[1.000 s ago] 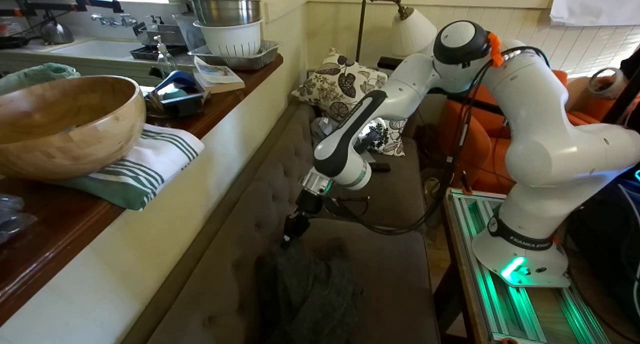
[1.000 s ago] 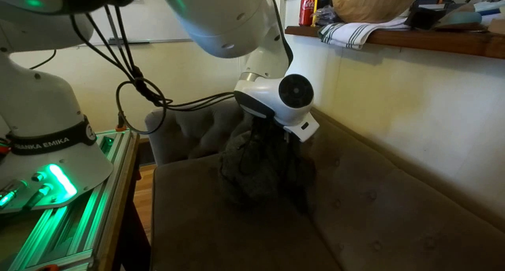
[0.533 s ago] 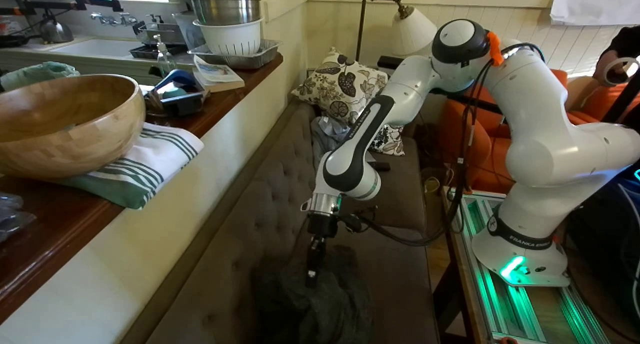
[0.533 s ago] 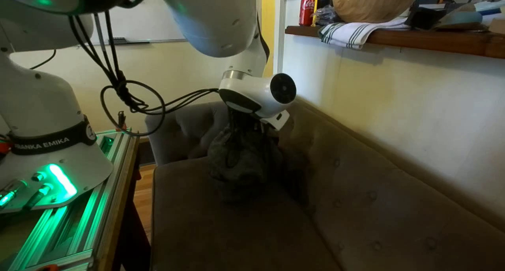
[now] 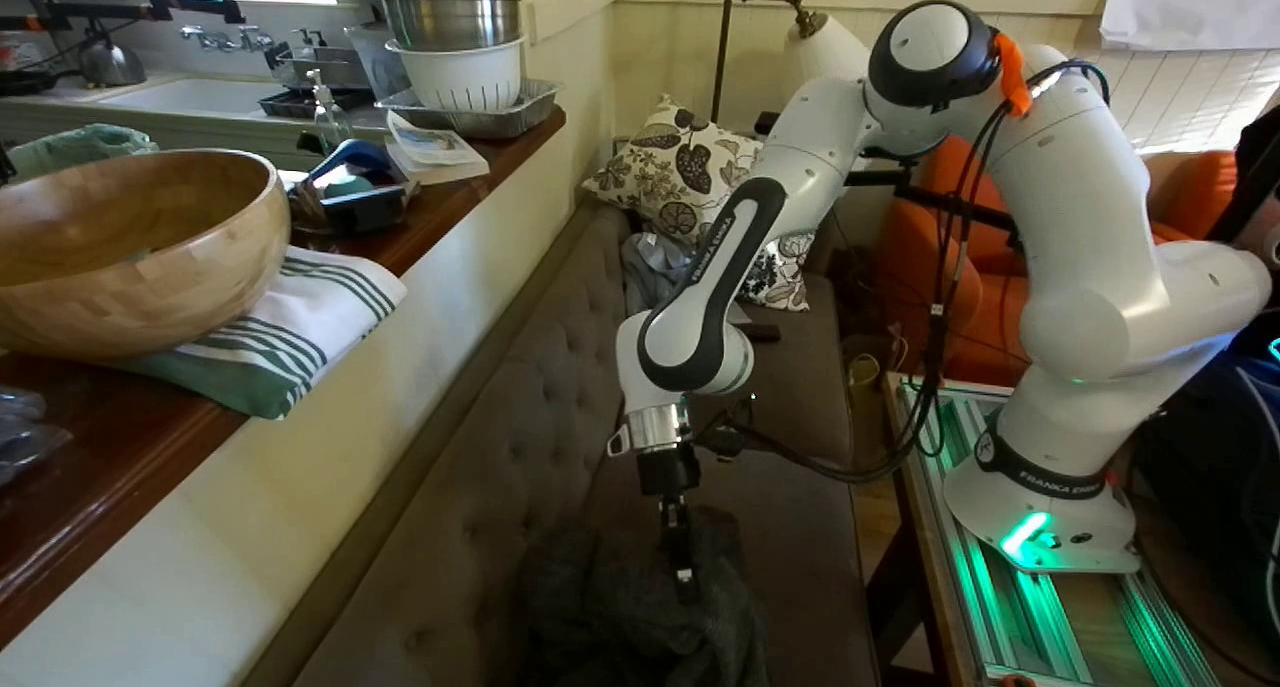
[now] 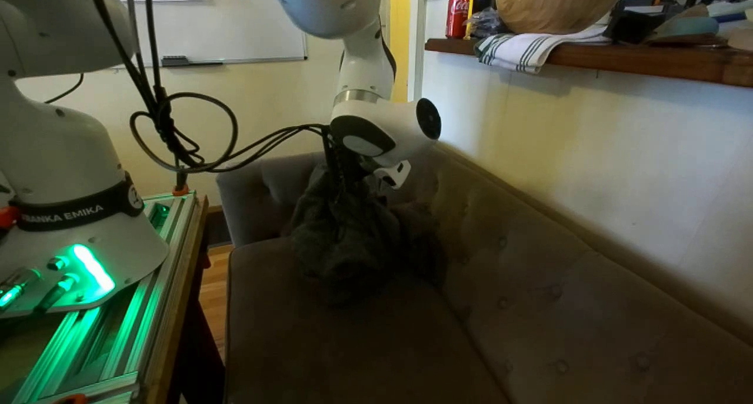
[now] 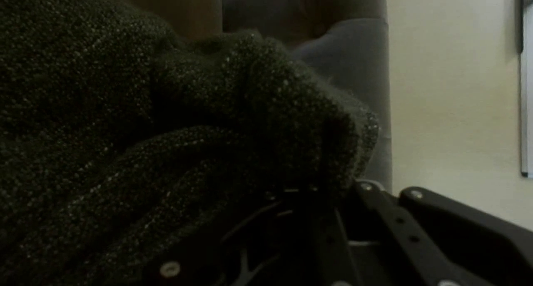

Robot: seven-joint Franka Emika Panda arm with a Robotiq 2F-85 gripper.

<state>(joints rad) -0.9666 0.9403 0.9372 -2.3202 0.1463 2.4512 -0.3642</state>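
In an exterior view, my fingers point downward, pinched almost together on a fold of the dark cloth. The cloth is heaped on the sofa seat, between backrest and front edge. In an exterior view, it rises in a peak near the armrest; my fingers are in contact with it. Room for travel extends along the seat toward the front edge. In the wrist view, the fold runs into my fingers. Step in hand, as judged: lifting by this fold. Next move calls for: maintain the pinch; raise before sideways travel; keep off backrest and armrest.
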